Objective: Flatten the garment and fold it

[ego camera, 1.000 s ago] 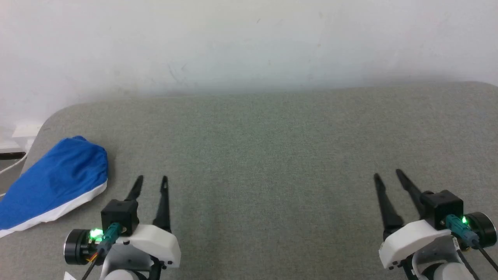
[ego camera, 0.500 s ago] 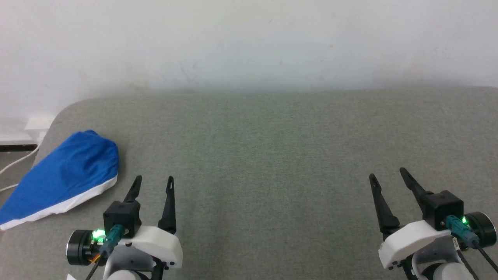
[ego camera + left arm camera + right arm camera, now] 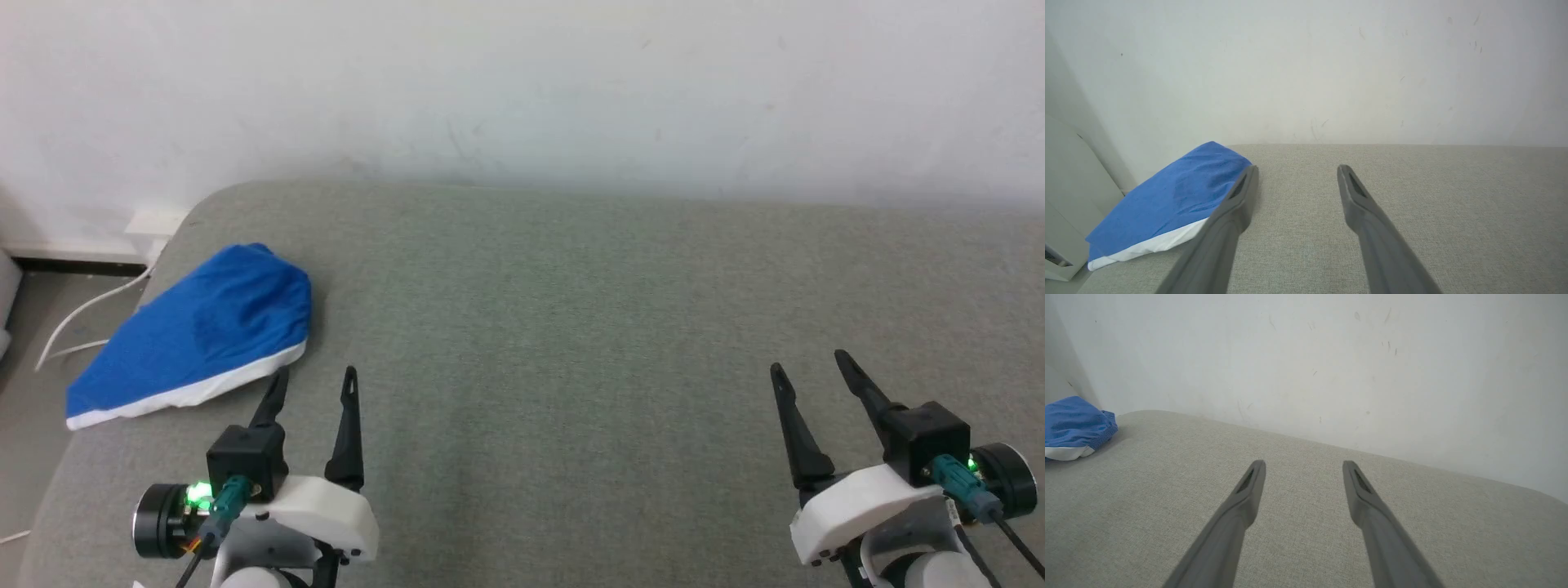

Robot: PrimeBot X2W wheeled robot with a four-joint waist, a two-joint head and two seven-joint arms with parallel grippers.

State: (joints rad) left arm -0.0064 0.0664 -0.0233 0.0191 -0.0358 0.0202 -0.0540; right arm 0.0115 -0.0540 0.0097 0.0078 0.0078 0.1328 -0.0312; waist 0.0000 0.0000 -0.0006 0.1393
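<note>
Left hand [image 3: 316,373] and right hand [image 3: 807,361] hover splayed, seemingly clear of garment [image 3: 204,335].

The crumpled soft-fabric garment [image 3: 204,327] is royal blue with a white hem band. The padded cloth counter [image 3: 571,343] is plain grey-green. The smooth wall [image 3: 522,82] is off-white.

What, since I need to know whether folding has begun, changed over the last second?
Both the left gripper and right gripper spread their fingers wider; neither holds anything. The head camera swung left, so the view shifted. The garment lies bunched and untouched at the left end of the grey surface, as before.
</note>
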